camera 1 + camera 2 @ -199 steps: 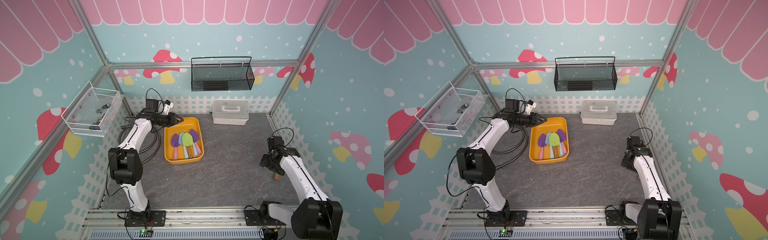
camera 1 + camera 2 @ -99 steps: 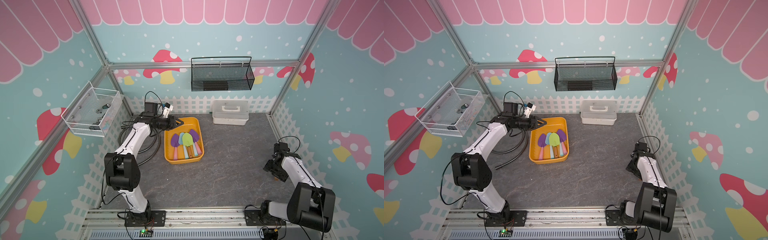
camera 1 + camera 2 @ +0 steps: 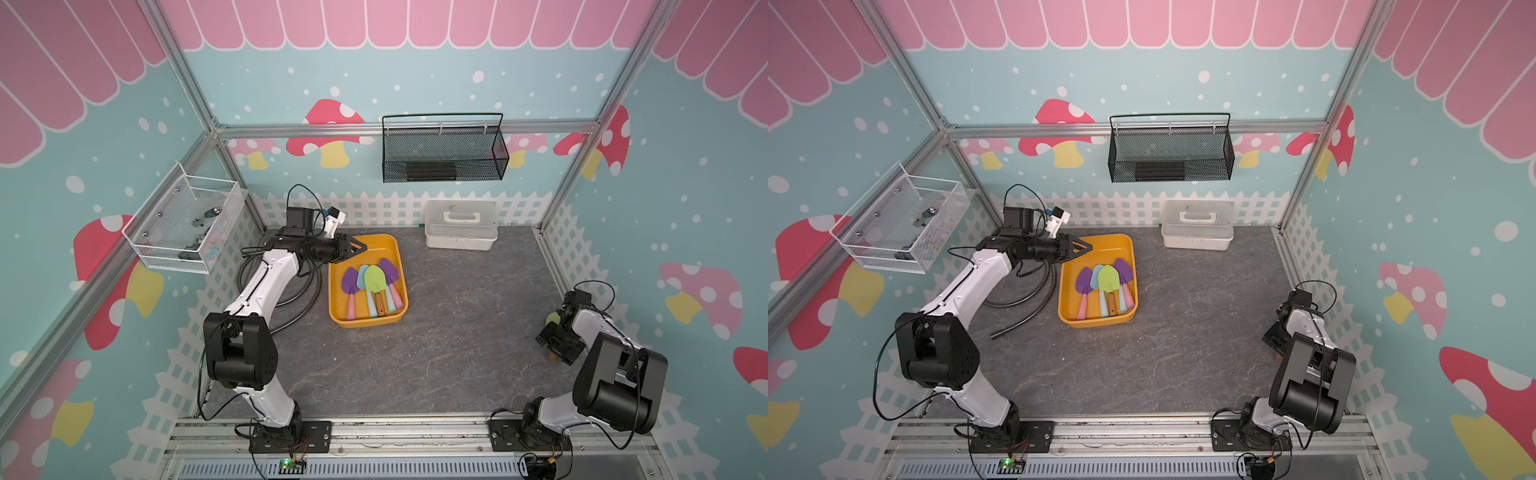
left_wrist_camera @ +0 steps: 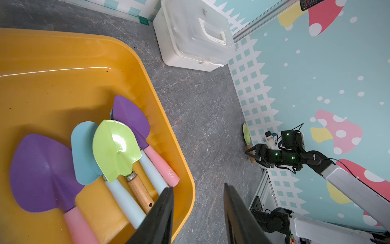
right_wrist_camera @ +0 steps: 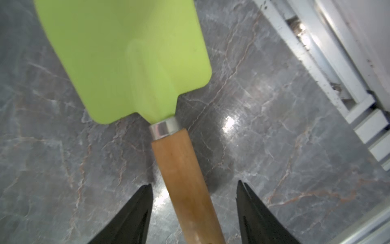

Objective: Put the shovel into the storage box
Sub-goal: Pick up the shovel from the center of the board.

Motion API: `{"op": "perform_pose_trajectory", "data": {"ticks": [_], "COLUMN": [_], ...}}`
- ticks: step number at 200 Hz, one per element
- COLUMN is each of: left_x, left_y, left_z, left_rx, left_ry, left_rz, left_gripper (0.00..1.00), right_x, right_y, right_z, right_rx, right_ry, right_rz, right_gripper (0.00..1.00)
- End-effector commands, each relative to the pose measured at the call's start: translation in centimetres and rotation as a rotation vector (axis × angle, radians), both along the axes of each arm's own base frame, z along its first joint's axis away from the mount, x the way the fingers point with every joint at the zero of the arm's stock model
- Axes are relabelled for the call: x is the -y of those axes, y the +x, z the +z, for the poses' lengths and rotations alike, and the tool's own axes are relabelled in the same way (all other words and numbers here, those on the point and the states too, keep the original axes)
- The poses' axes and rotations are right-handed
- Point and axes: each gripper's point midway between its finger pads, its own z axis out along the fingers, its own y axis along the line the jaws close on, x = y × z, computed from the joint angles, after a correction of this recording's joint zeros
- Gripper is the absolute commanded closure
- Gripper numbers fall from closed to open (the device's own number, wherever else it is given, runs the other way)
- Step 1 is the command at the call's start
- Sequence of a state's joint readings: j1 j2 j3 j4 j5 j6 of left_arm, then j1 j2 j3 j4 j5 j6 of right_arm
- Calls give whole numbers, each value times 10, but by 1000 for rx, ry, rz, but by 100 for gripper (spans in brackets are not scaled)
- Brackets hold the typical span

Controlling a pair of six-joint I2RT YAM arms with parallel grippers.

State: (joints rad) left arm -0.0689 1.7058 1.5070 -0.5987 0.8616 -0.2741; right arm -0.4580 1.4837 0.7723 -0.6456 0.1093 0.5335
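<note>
Shovel (image 5: 126,59) between spread right fingers (image 5: 135,219), arm (image 3: 595,325) low

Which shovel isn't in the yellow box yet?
The green shovel on the grey floor, between the right gripper's open jaws. The other shovels all lie inside the storage box.

— What are the arms made of?
— The left arm (image 3: 266,282) and the right arm (image 3: 594,322) both have white shells and chunky black joint housings. Their black screwed base plates (image 3: 316,436) sit at six o'clock in both top views.
— Cables?
— Black cables (image 3: 1000,331) loop off them. The fingers (image 4: 160,215) are black tapered wedges, and green lights (image 4: 287,134) dot the right wrist.
</note>
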Motion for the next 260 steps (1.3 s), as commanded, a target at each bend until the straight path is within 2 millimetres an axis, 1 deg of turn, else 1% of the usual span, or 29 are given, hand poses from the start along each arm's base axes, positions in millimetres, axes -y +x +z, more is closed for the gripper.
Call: {"op": "perform_pose_trajectory", "data": {"ticks": [1,10,22,34,41,48,56,72,86,105,124,135,146,166,181,200,215,234,245,260], "left_x": [1,2,2,2,3,3,4,7,11,20,32,40,49,65,75,85,93,101,104,108], "left_y": [-5,-6,-6,-6,-7,-7,-7,-6,-6,-5,-4,-4,-5,-8,-9,-13,-15,-17,-18,-20], "left_z": [14,14,14,13,13,13,13,12,12,13,15,16,15,13,11,10,9,7,6,4], "left_rx": [33,32,33,31,30,29,30,30,33,37,42,41,42,31,27,18,17,15,17,18], "left_ry": [-15,-15,-15,-16,-17,-17,-18,-23,-35,-58,-93,-107,-115,-130,-142,-159,-179,-190,-188,-181], "left_rz": [-8,-9,-9,-9,-10,-10,-12,-14,-22,-34,-50,-62,-80,-110,-126,-143,-152,-154,-157,-157], "left_gripper": [58,58,58,58,58,58,58,56,55,53,51,50,49,49,48,47,47,50,52,54], "right_x": [-2,-2,-3,-5,-7,-9,-11,-15,-21,-32,-49,-63,-82,-122,-152,-187,-220,-259,-277,-296], "right_y": [5,6,6,7,7,7,8,7,9,13,19,24,31,41,47,52,54,54,54,56], "right_z": [-8,-11,-14,-15,-15,-14,-12,-6,2,21,44,60,75,100,114,128,139,150,155,160], "right_rx": [9,9,5,8,11,17,26,43,68,114,155,176,193,219,240,256,255,239,230,223], "right_ry": [32,36,43,61,71,75,81,94,115,134,136,134,128,141,168,208,235,240,227,216], "right_rz": [21,23,27,34,38,40,46,62,80,118,184,236,309,437,523,624,731,865,925,982], "right_gripper": [43,48,60,77,84,90,95,100,100,100,100,100,100,100,100,100,100,100,100,100]}}
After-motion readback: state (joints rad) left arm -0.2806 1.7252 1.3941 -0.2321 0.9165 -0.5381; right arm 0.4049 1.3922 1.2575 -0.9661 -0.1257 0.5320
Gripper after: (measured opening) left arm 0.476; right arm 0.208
